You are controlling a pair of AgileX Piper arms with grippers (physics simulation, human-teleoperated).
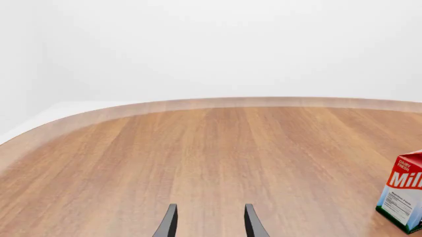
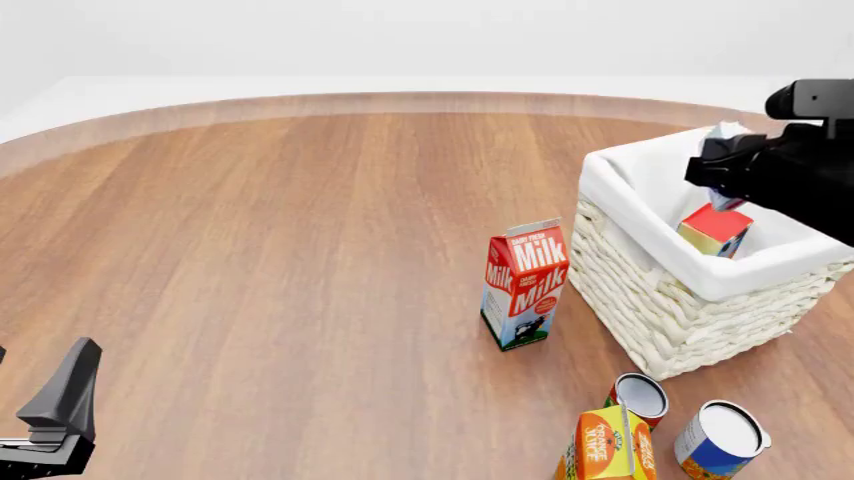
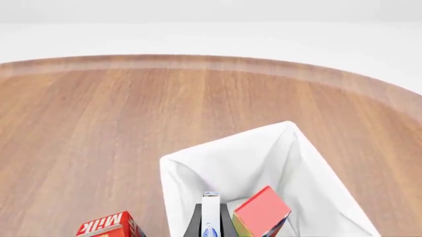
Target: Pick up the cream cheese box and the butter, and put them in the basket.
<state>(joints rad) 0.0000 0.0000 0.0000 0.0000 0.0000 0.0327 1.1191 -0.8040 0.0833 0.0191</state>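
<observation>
Butter [image 2: 717, 229] already lies inside the basket [image 2: 627, 180] at the right of the front frame, tilted on one corner against the liner. The right gripper [image 2: 727, 172] hangs over the basket's far right part, its fingers clenched on the cream cheese box [image 3: 210, 213], a thin white carton seen edge-on between them in the right wrist view, just beside the butter. In the front view only a pale scrap of the box shows at the left of the dark wrist.

The relation that matters, as I judge it: the box sits directly above the basket's open interior, its long axis running along the fingers, so a release should drop it inside.

The left gripper [image 2: 60, 415] rests low in the lower left corner, well apart from everything, fingers [image 1: 167, 222] spread and empty over bare counter [image 2: 267, 250]. The milk carton [image 2: 525, 285] stands upright just left of the basket.
</observation>
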